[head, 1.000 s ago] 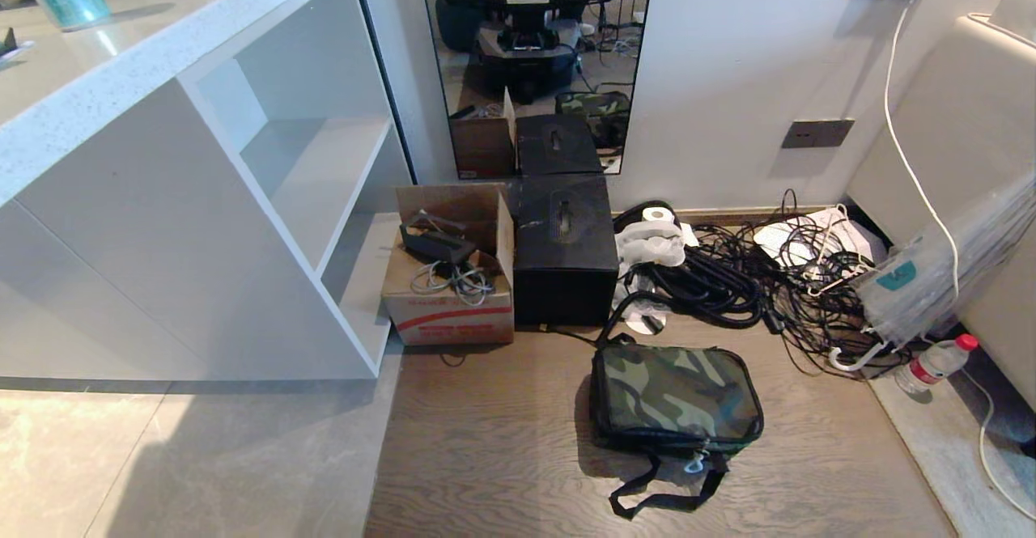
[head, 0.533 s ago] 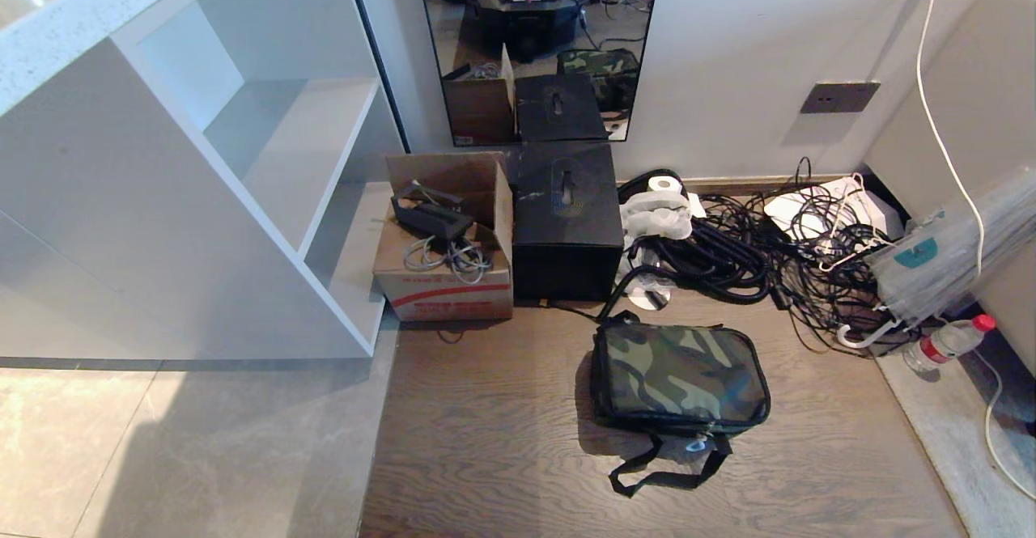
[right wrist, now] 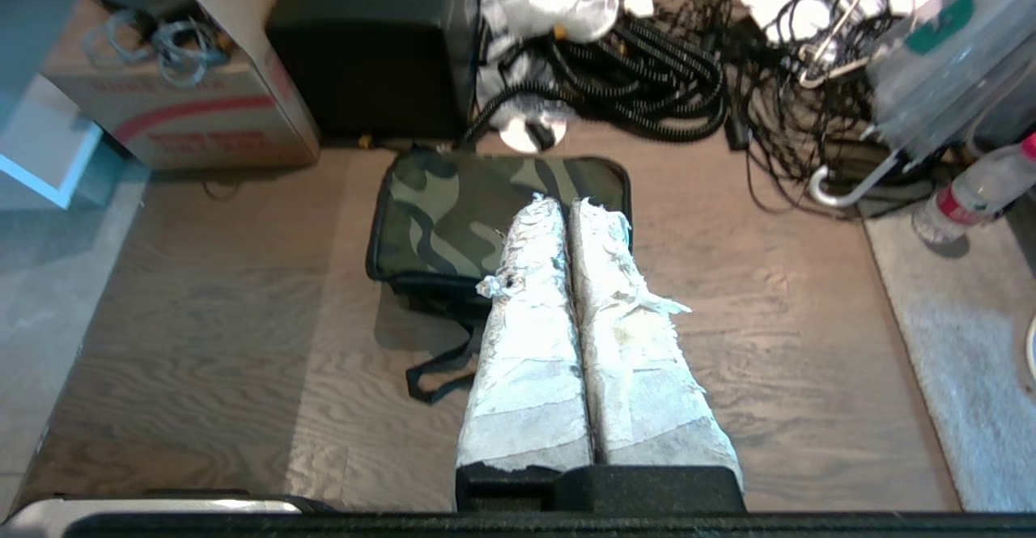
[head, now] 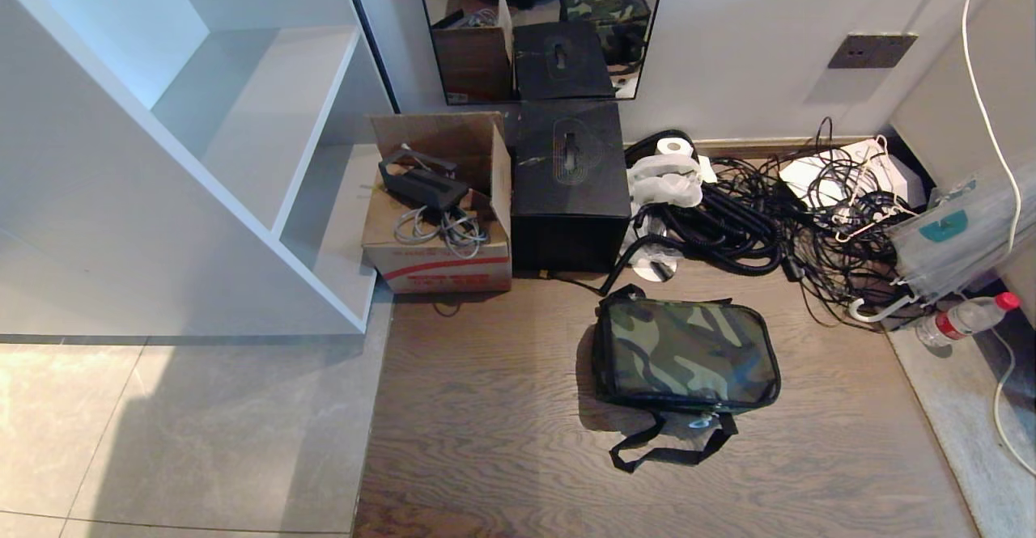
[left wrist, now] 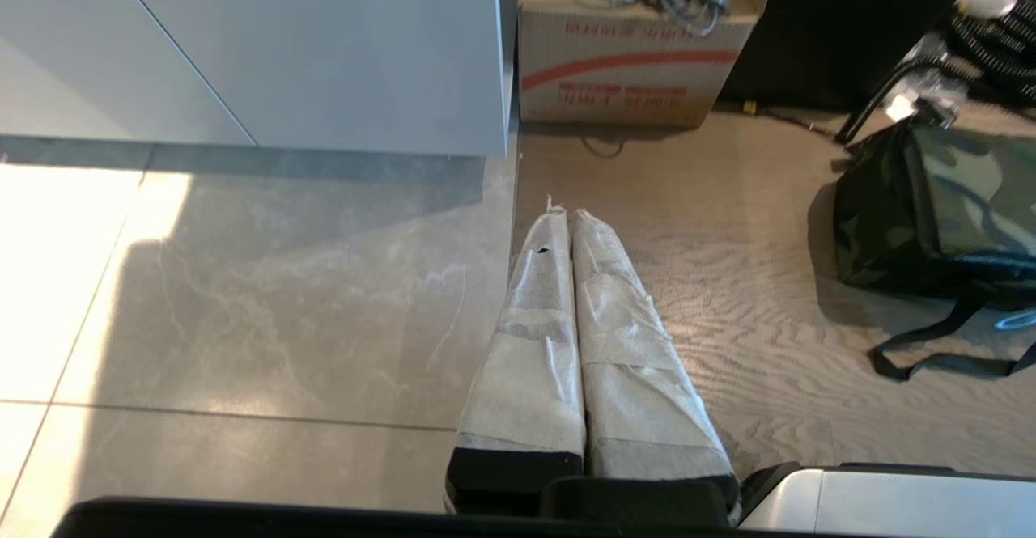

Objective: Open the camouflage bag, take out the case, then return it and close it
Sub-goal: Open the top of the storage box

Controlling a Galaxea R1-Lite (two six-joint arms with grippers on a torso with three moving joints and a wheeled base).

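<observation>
Above the floor, the left gripper [left wrist: 569, 218] hangs with its two tape-wrapped fingers [left wrist: 534, 336] pressed together, holding nothing; beneath it the grey floor tile meets the wood-grain floor [left wrist: 728, 222]. The right gripper [right wrist: 564, 206] is likewise closed and empty, its wrapped fingers [right wrist: 623, 336] side by side in the air, and in the right wrist view they overlap the camouflage bag [right wrist: 453, 206] without any visible contact. Neither gripper appears in the head view.

The camouflage bag [head: 686, 352] lies flat on the wood floor [head: 486, 408], lid down and apparently zipped shut, though the zip line itself is hard to make out. Its black strap [head: 672, 449] loops loosely on the floor at the side nearest the robot. The case is not visible in any view.

Behind the bag, against the wall, a black cube box [head: 569, 186] stands just beside an open cardboard box [head: 437, 230] that holds grey cables and a dark device. A mirror [head: 538, 24] on the wall above reflects both boxes and the bag. To the robot's right of the black box lies a tangle of black cables [head: 753, 230] with a white roll [head: 672, 150] on it. Farther right, a clear plastic bottle with a red cap [head: 967, 319] stands upright. A white shelf unit [head: 202, 141] stands to the robot's left.
</observation>
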